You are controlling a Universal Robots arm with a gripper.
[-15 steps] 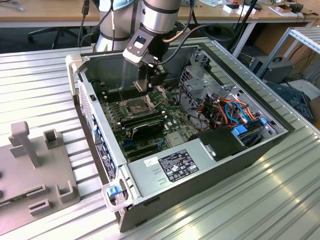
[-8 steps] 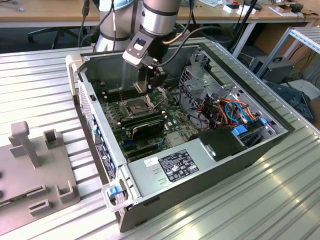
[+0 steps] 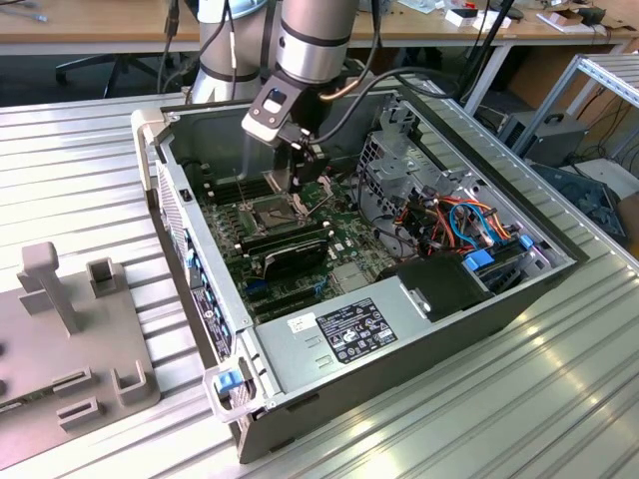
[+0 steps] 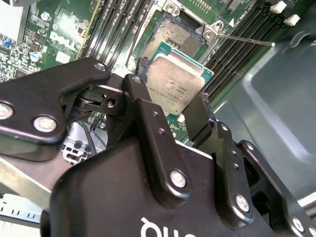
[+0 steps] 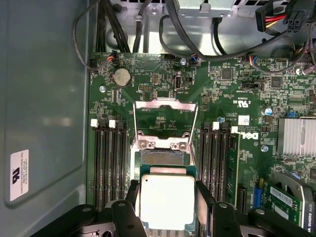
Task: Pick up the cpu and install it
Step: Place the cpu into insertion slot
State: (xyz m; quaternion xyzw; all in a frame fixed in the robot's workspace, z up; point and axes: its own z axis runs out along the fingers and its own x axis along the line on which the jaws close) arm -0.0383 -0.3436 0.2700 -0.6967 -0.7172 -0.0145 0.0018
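Observation:
The cpu (image 4: 176, 83), a small square chip with a dull silver top and green edge, sits between my gripper's (image 4: 170, 109) two black fingers (image 4: 140, 101), which are shut on its opposite sides. In the first wrist view the cpu (image 5: 165, 200) hovers just short of the dark square socket (image 5: 163, 158), partly covering its near edge. The shiny hinged retention frame (image 5: 165, 121) stands flipped open beyond the socket. In the exterior view my gripper (image 3: 299, 188) hangs inside the open computer case (image 3: 200, 299), a little above the socket (image 3: 272, 211) on the green motherboard.
Black memory slots (image 5: 108, 163) flank the socket on both sides. A thin metal lever (image 4: 244, 39) sticks out beside it. Cables (image 5: 207, 39), a drive cage (image 3: 399, 150) and a power supply (image 3: 349, 334) crowd the case. A grey fixture (image 3: 70, 339) lies on the exterior view's left.

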